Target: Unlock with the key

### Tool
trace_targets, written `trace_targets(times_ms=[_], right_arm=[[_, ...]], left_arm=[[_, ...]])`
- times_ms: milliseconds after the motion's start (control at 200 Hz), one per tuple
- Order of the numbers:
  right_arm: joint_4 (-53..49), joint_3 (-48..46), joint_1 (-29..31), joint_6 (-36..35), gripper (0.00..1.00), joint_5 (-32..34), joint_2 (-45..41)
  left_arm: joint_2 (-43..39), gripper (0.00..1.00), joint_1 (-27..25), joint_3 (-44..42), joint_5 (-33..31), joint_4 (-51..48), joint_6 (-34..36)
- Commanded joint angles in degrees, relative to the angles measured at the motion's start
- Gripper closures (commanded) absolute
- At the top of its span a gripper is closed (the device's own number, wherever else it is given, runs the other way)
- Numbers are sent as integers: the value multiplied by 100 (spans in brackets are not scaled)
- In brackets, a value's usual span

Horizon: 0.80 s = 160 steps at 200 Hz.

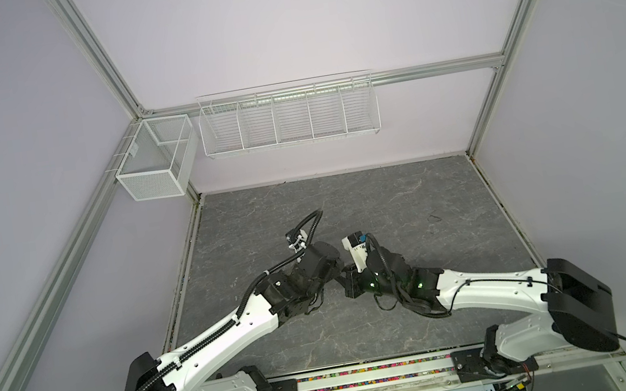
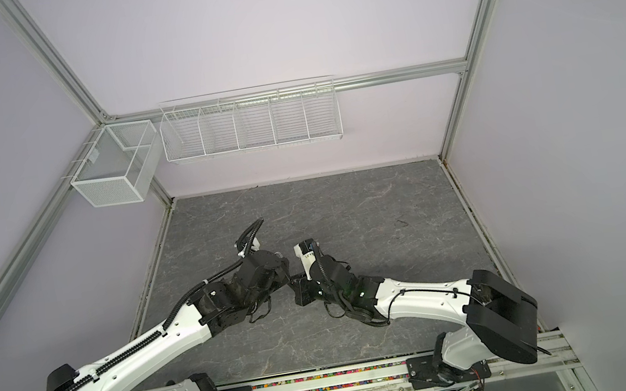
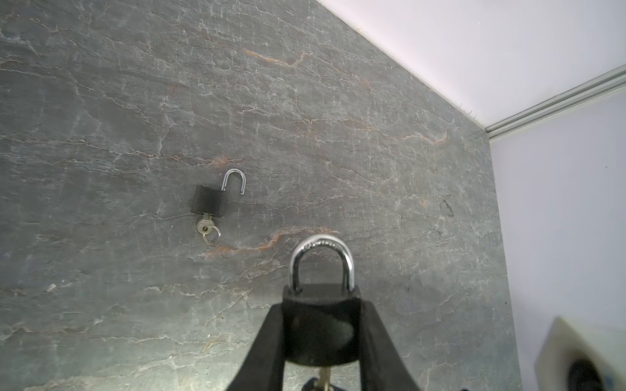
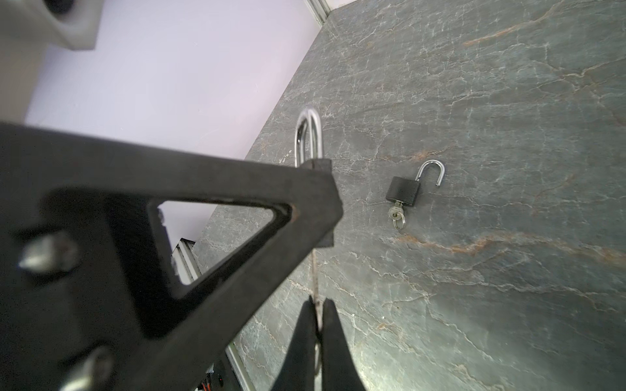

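Left arm [image 1: 238, 325] and right arm [image 1: 485, 288], wrists close, over grey table [image 1: 388, 202]

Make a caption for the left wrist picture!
Left hand grips a closed padlock; an opened padlock with its key lies on the table beyond.

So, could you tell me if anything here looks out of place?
A second padlock lies on the table, shackle swung open, its key inserted, though the left gripper holds a closed padlock. A small dark scuff also marks the table.

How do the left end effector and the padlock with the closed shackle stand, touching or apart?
Touching. The left wrist view shows the fingers of the left end effector pressing both sides of the padlock.
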Motion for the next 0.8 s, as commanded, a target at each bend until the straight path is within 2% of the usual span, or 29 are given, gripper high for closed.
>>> trace_targets(times_ms=[0, 590, 795], right_arm=[[478, 253, -25, -97, 93, -150, 28], [495, 286, 66, -28, 93, -420, 236], [452, 196, -137, -32, 93, -373, 8]], left_arm=[[53, 100, -35, -7, 230, 4, 107], [-84, 100, -34, -51, 36, 22, 149], [-84, 100, -33, -108, 156, -125, 208]])
